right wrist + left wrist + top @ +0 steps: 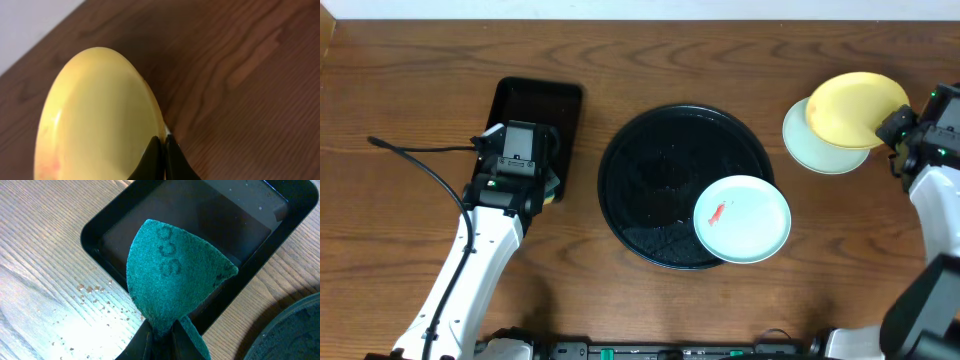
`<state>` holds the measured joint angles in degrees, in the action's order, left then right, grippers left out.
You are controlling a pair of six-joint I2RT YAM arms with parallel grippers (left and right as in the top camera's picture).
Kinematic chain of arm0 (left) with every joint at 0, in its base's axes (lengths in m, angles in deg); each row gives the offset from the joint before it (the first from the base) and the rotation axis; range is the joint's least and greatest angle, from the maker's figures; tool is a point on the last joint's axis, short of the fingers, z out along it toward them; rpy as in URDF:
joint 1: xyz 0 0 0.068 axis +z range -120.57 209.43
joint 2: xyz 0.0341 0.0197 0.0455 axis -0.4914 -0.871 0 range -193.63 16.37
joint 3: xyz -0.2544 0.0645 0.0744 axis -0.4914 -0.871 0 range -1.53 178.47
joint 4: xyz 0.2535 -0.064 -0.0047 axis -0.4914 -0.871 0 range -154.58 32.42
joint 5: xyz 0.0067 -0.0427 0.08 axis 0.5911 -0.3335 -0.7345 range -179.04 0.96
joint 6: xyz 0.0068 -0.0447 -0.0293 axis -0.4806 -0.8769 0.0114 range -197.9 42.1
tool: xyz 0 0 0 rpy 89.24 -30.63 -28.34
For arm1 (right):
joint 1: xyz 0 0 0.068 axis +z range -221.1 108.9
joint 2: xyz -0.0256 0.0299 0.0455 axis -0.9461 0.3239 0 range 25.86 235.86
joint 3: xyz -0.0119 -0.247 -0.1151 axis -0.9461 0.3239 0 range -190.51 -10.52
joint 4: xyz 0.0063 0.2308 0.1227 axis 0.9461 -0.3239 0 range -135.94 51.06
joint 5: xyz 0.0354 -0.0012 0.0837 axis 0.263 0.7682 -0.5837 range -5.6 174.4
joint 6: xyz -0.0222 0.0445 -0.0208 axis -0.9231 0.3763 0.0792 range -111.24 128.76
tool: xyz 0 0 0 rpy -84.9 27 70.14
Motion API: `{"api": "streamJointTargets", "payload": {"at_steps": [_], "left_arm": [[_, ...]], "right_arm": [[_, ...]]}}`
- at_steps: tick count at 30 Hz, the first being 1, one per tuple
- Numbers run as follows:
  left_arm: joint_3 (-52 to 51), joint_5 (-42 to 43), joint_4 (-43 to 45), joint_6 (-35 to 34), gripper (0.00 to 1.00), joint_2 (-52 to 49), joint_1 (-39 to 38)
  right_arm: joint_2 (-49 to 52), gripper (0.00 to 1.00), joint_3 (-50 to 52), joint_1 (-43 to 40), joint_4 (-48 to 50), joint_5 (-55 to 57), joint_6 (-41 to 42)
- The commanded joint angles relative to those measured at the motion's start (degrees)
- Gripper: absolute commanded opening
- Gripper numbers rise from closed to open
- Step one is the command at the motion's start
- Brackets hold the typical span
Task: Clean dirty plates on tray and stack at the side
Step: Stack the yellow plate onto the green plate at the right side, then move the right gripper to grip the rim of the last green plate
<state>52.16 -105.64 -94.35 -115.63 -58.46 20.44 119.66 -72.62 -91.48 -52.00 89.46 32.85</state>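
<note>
Right jaws pinch yellow plate (pixel 95 115) rim; plate tilted over blue-green plate (pixel 810 150).

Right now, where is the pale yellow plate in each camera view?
Overhead: upper right, the pale yellow plate overlaps the pale green plate, its rim pinched by the right fingers.
Left wrist: not in it.
Right wrist: it fills the left half, rim between the fingers at bottom centre.
Shared landmark: the right fingers on its rim.
</note>
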Motion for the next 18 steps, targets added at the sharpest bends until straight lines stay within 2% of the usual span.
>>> {"api": "streamJointTargets", "payload": {"at_steps": [1, 3, 5, 8, 10, 15, 18], "left_arm": [[-0.4, -0.3, 0.2, -0.9, 0.08, -0.1, 0.4], [-0.4, -0.3, 0.2, -0.9, 0.08, -0.1, 0.4], [-0.4, -0.3, 0.1, -0.9, 0.08, -0.1, 0.4], [-0.4, -0.3, 0.2, -0.9, 0.08, -0.1, 0.4], [-0.4, -0.3, 0.2, -0.9, 0.08, -0.1, 0.4], [-0.4, -0.3, 0.1, -0.9, 0.08, -0.1, 0.4], [-0.4, -0.3, 0.2, -0.9, 0.08, -0.1, 0.4]], "right_arm": [[4.2, 0.01, -0.6, 0.1, 1.0, 1.4, 1.6], [6.5, 0.08, -0.6, 0.1, 1.4, -0.8, 1.6], [8.4, 0.28, -0.6, 0.1, 1.7, -6.2, -0.4], [8.2, 0.43, -0.6, 0.3, 1.5, -12.8, -3.6], [6.8, 0.46, -0.6, 0.6, 1.1, -15.2, -3.6], [-0.4, 0.45, -0.7, 1.6, -3.8, -16.1, -3.6], [-6.8, 0.45, -0.7, 3.7, -10.4, -16.0, -3.3]]}}
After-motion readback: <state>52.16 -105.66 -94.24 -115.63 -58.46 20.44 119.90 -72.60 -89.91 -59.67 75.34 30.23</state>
